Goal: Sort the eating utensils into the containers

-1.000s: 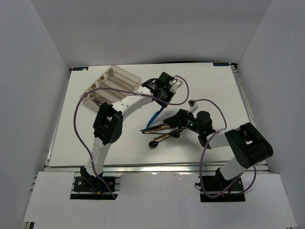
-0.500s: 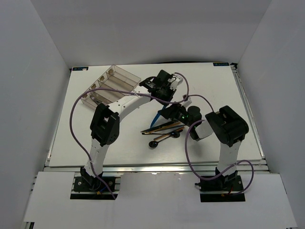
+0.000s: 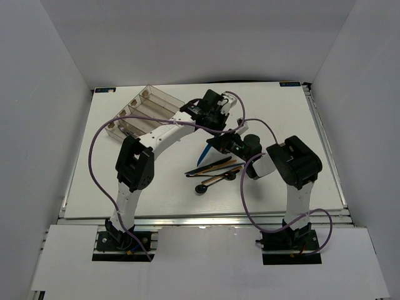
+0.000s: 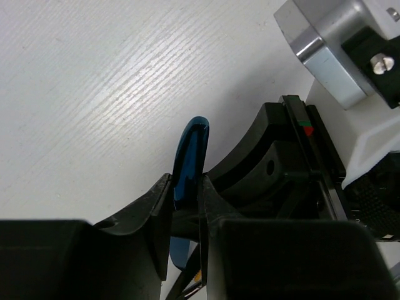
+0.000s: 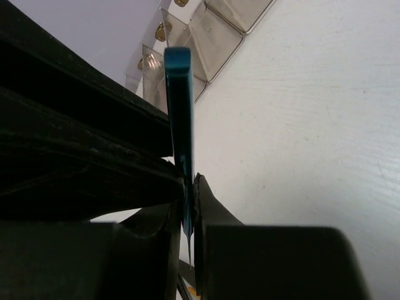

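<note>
A slim blue utensil (image 3: 204, 155) hangs tilted above the middle of the table, and both grippers are on it. In the left wrist view my left gripper (image 4: 186, 187) is shut on the blue utensil (image 4: 190, 153), whose rounded end sticks out past the fingers. In the right wrist view my right gripper (image 5: 189, 184) is pinched flat on the same blue utensil (image 5: 180, 106), its square end pointing up. The right gripper's black body (image 4: 275, 162) sits right beside the left fingers. The containers, a clear divided tray (image 3: 147, 109), stand at the back left.
Several loose pieces lie just in front of the grippers: gold and dark chopsticks (image 3: 215, 165) and a black round-bowled spoon (image 3: 211, 182). Purple cables (image 3: 100, 156) loop over both arms. The tray's compartments (image 5: 212, 44) show beyond the blue piece in the right wrist view.
My right arm swung in from the right towards the left gripper and its jaws closed on the blue utensil. The left gripper kept its hold and shifted only slightly.
</note>
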You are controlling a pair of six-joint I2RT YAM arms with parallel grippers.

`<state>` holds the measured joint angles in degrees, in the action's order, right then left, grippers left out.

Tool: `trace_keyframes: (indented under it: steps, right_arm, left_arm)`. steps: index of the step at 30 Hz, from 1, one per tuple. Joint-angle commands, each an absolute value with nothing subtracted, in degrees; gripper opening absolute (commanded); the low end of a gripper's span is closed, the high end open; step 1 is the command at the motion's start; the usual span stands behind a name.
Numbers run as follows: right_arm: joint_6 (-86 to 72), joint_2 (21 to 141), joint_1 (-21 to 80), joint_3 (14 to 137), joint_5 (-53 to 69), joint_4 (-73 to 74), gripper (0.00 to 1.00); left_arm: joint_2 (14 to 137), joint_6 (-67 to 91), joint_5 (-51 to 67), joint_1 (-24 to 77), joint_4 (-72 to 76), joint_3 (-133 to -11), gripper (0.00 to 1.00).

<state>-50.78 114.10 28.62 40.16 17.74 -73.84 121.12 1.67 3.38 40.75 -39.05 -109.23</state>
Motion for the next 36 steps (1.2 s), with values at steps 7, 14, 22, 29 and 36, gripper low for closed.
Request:
trace_keyframes:
  steps: [7,14,22,29,36]
  right_arm:
    - [-51.7,99.8,28.6,36.6,27.4,-76.8,0.0]
    - [-51.1,88.3,26.5,35.9,50.7,-69.1,0.0]
    - [-72.1,86.2,25.7,37.3,66.4,-92.7,0.0]
    - [-63.3,78.3,25.7,38.1,67.4,-78.2,0.0]
    - [-51.9,75.3,25.9,41.7,67.0,-62.5,0.0]
  left_arm:
    - [106.3,8.8,3.8,41.3,-31.2,-106.3,0.98]
    - [93.8,12.8,8.9,40.2,-28.9,-97.2,0.98]
    - [82.5,19.6,35.6,39.1,-13.9,-84.3,0.98]
    - [81.7,17.7,33.3,39.0,-17.5,-79.8,0.98]
    - [80.6,24.8,36.5,39.0,-5.2,-75.0,0.98]
